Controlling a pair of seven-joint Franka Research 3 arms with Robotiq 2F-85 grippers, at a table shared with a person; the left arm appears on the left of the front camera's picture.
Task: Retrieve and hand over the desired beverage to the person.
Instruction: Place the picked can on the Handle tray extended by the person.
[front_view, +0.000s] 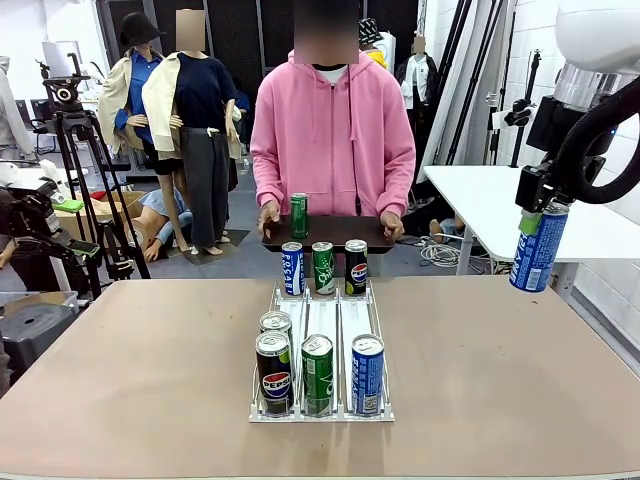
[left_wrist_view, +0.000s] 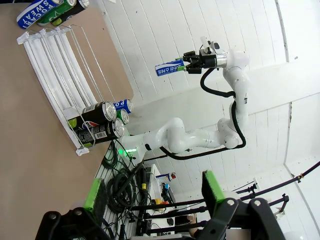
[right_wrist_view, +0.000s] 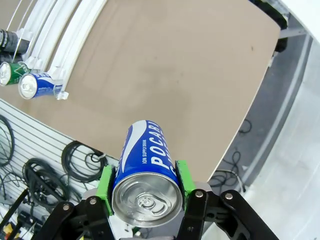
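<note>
While the right gripper (right_wrist_view: 144, 186) clamps a blue can (right_wrist_view: 145, 172) between its green pads (right_wrist_view: 105, 186), that can hangs in the air off the table's (front_view: 500, 380) right edge, well apart from the rack (front_view: 322, 330). Lettering on the can reads POCARI. Left gripper (left_wrist_view: 155, 196) stands released, jaws wide, nothing between them. Rack sits mid-table: at its near end a black can (front_view: 274, 372), a green can (front_view: 318, 374) and a blue one (front_view: 367, 374), with another can (front_view: 276, 324) just behind the black. Three more cans stand at the rack's far end. Beyond the rack, the person (front_view: 333, 130) in a pink hoodie holds a dark tray (front_view: 335, 232), one green can (front_view: 299, 214) upright on it.
</note>
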